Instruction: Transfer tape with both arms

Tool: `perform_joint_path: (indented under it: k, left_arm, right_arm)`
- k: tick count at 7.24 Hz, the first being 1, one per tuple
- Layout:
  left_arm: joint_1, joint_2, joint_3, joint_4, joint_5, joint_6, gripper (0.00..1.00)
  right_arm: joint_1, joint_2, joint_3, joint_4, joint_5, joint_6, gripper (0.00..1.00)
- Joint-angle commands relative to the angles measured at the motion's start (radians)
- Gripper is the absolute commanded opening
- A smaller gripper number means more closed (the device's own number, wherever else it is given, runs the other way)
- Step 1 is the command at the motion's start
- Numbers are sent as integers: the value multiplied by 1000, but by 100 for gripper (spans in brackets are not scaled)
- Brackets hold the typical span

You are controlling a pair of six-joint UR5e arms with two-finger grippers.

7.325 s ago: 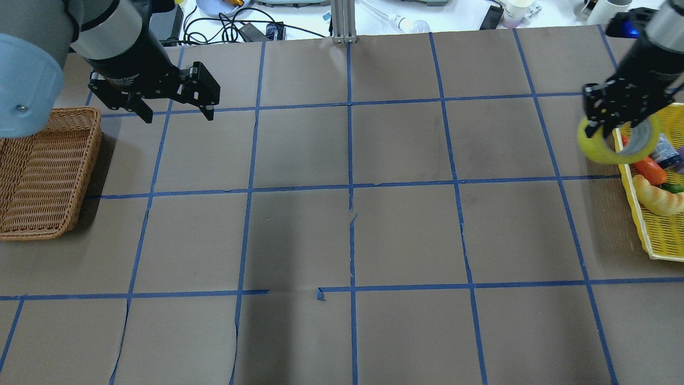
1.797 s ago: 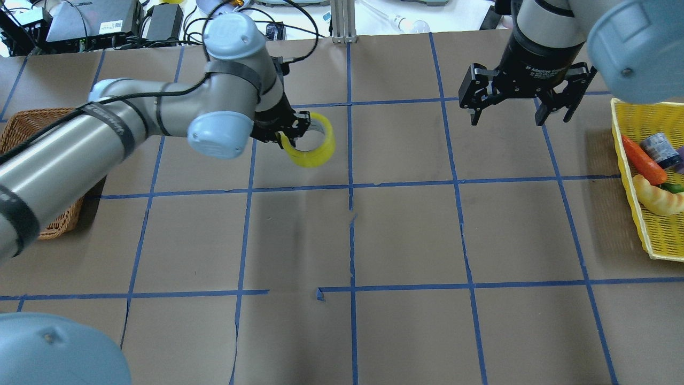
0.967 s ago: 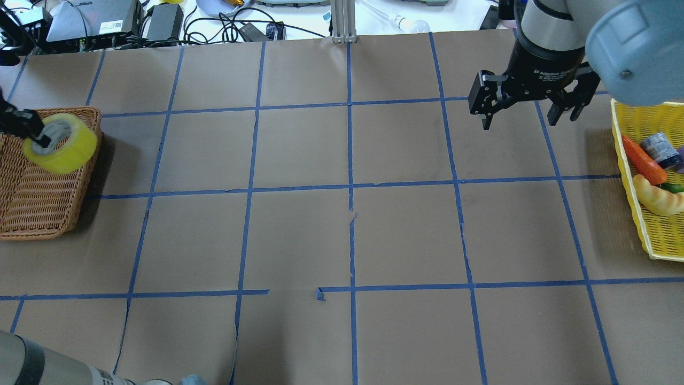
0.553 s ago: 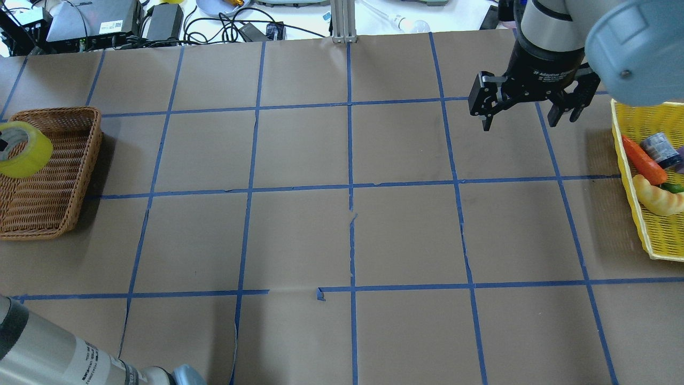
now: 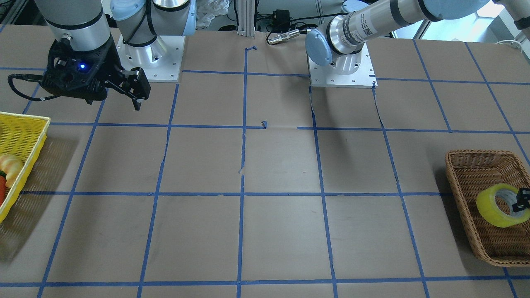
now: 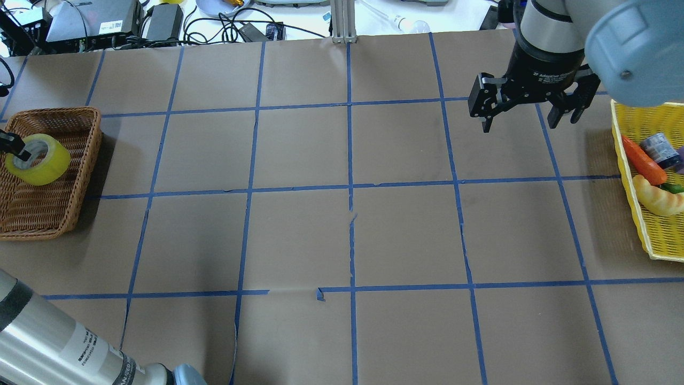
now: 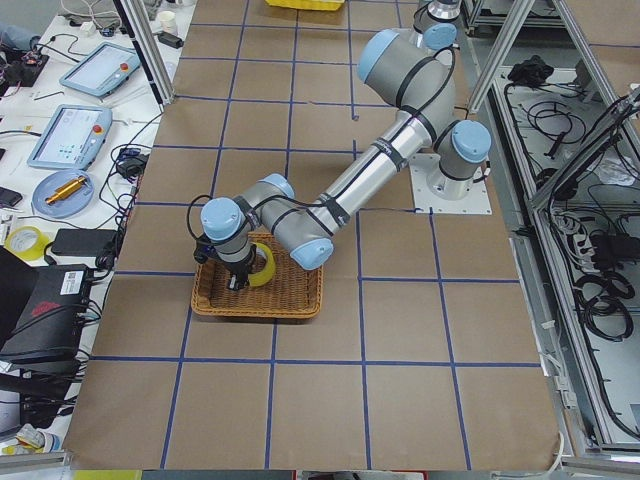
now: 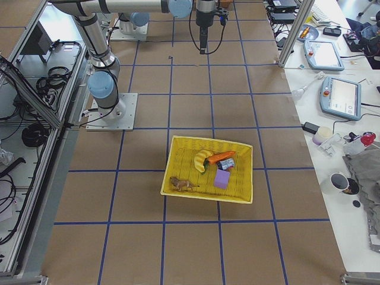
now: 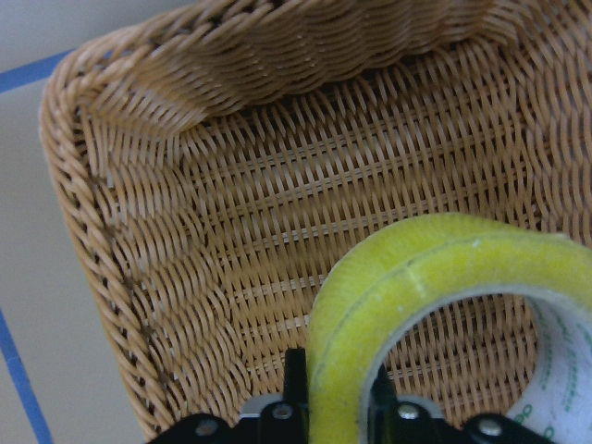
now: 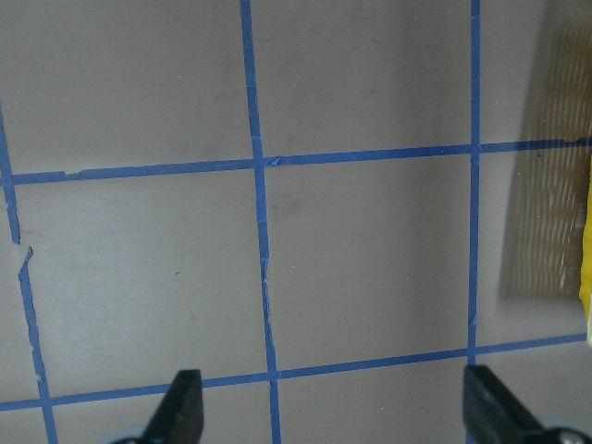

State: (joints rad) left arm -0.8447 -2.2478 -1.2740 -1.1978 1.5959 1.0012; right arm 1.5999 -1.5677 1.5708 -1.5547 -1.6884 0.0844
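Since a moment ago the tape point(image 6: 37, 159) has sunk lower into the wicker basket point(image 6: 85, 160), with the left hand point(image 9: 335, 402) clamped on its wall. Far across the desk, the right hand point(image 6: 521, 120) hangs apart and empty. Handover looks done; only the release seems left.

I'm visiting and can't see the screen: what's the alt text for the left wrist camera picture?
A roll of yellow tape, its wall pinched in the black left gripper, fills the lower right, in front of a brown wicker basket and its woven inside. The table shows at left.
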Motion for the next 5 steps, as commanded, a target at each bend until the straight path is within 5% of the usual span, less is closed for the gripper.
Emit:
perform_joint_path:
  k: [1, 3, 5]
  left_arm:
    - [-1, 14, 1, 0, -2, -10, 100]
    - [-14, 71, 7, -12, -1, -27, 100]
    - [-159, 233, 13, -209, 4, -227, 100]
  right_arm:
    - [0, 0, 0, 1, -1, 0, 100]
    - [2, 0, 2, 2, -1, 1, 100]
    - [-1, 0, 0, -1, -4, 2, 100]
